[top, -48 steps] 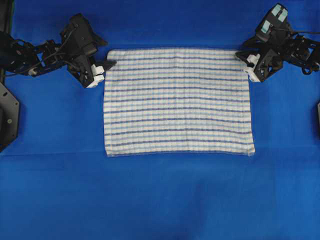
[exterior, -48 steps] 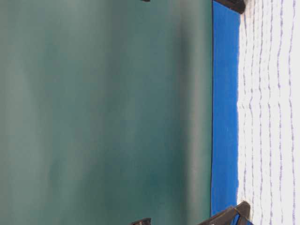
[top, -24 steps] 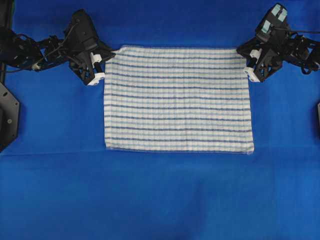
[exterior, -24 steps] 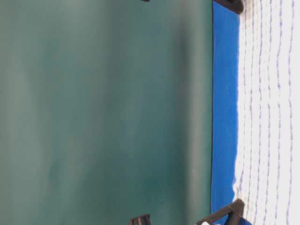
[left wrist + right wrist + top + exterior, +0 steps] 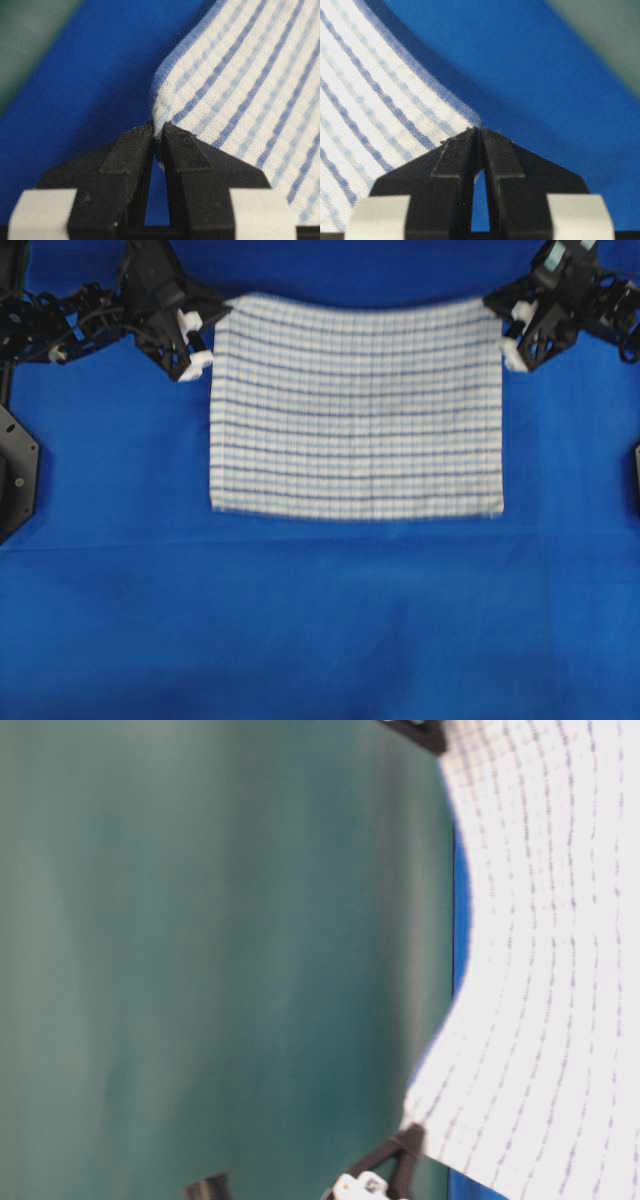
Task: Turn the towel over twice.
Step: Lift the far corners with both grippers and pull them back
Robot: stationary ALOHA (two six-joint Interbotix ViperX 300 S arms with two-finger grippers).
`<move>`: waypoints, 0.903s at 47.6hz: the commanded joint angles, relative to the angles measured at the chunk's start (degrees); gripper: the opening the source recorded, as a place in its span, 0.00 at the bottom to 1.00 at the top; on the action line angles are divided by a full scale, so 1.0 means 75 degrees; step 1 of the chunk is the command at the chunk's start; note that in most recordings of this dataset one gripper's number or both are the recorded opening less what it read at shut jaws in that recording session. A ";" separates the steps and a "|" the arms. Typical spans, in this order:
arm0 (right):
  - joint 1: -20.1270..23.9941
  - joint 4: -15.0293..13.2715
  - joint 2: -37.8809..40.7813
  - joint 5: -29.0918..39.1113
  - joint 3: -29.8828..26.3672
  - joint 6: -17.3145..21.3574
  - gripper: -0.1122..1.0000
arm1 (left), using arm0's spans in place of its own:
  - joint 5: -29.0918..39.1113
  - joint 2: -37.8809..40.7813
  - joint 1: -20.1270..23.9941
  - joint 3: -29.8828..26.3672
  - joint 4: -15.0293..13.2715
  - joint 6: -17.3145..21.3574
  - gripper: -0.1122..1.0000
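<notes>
Towel (image 5: pixel 355 410): far corners pinched by left pincer (image 5: pixel 213 324) and right pincer (image 5: pixel 503 328); we should lift evenly, keeping that edge taut.

In the table-level view the towel (image 5: pixel 540 970) runs off the picture's edges and looks smeared — its stripes barely resolve. Both wrist views cut the cloth off at their borders; the pinched corner tips are hidden between the black fingers (image 5: pixel 135 150). Overhead, the right gripper (image 5: pixel 512 328) is clipped by the top edge
</notes>
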 commanded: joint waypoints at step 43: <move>-0.0668 -0.0129 -0.1863 0.2414 -0.2859 -0.1184 0.15 | -0.0035 -0.1898 0.0879 -0.1301 -0.0023 0.0574 0.14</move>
